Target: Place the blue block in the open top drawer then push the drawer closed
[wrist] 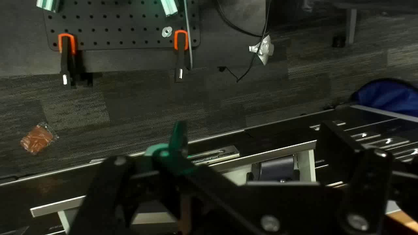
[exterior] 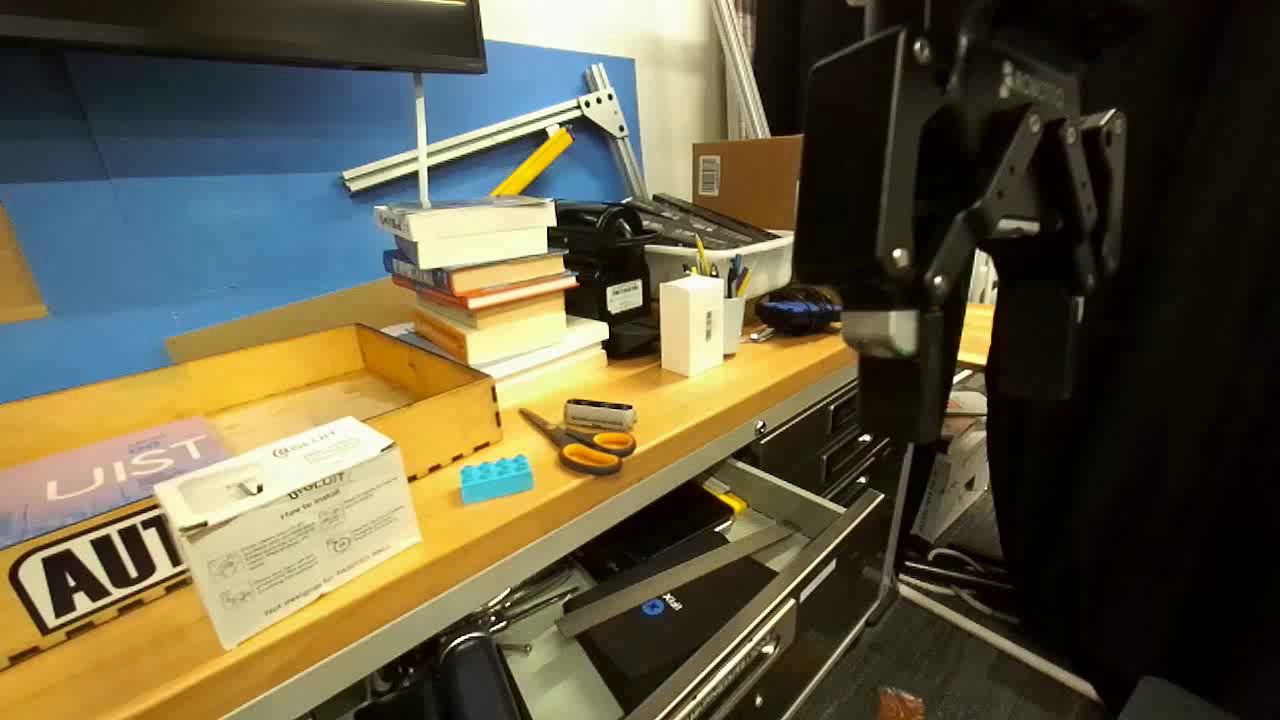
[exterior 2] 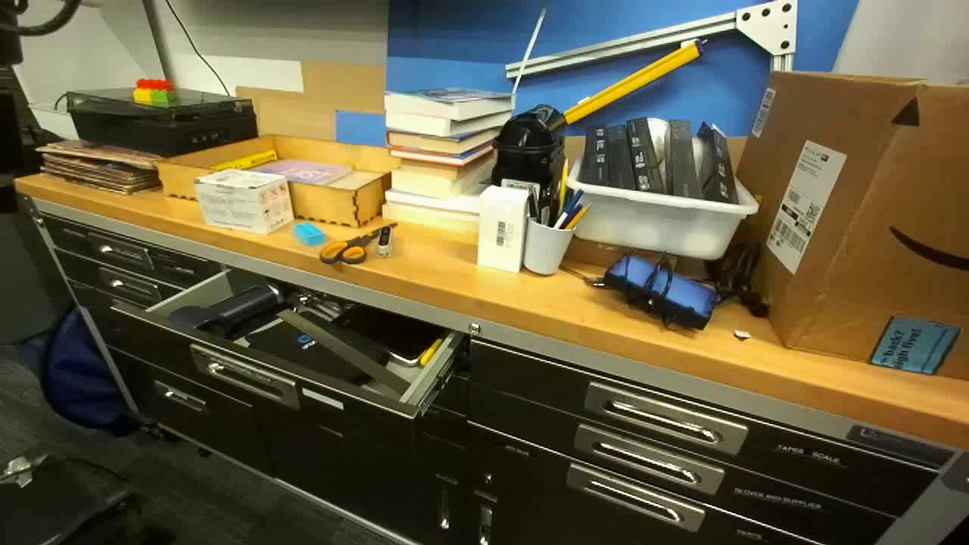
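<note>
The blue block [exterior: 497, 480], a small cyan studded brick, lies on the wooden worktop near its front edge. It also shows in an exterior view [exterior 2: 309, 233], between a white box and scissors. It is out of the wrist view. The open top drawer [exterior: 840, 560] is pulled out below the worktop, with tools and dark boxes inside; its front also shows in an exterior view [exterior 2: 363, 412] and its rim in the wrist view [wrist: 271, 153]. My gripper [exterior: 975, 375] is open and empty, high up and apart from the block. In the wrist view the fingers [wrist: 258, 133] stand wide apart.
A white box [exterior: 300, 530], a wooden tray [exterior: 450, 415], scissors [exterior: 585, 445] and a small tan-and-black object [exterior: 600, 414] surround the block. A book stack [exterior: 490, 290] and white carton [exterior: 692, 325] stand behind. A large cardboard box [exterior 2: 870, 212] stands farther along the worktop.
</note>
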`<state>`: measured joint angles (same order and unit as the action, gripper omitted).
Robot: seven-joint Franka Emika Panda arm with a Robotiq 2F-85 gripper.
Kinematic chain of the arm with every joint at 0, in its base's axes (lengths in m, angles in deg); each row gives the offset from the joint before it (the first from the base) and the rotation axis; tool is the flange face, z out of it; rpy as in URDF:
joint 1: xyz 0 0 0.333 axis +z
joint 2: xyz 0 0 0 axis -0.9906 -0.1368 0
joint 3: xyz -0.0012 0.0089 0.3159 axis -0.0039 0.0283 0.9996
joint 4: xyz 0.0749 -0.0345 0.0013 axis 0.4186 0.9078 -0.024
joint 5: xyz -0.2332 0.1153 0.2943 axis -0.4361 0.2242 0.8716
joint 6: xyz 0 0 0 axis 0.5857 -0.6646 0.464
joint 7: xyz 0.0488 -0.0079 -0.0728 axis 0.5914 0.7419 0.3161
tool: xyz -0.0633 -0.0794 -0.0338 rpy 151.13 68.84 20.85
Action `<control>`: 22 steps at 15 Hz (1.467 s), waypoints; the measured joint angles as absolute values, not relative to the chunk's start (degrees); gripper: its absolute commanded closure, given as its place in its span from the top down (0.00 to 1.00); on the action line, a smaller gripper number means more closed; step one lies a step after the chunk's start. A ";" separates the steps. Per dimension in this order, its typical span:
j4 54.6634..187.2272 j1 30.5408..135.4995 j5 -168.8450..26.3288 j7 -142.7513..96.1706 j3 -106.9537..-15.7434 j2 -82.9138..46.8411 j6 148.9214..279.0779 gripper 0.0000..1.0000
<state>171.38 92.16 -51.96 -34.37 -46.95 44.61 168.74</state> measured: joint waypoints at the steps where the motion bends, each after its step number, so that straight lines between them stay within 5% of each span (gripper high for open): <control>1: 171.18 92.16 -51.96 -34.37 -46.95 44.65 168.74 1.00; 11: 168.87 90.86 -52.63 -33.39 -46.63 41.95 170.22 1.00; 22: 144.34 88.40 -68.23 -32.84 -45.37 5.22 183.33 1.00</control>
<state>144.34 88.40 -68.23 -32.84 -45.37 5.22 183.33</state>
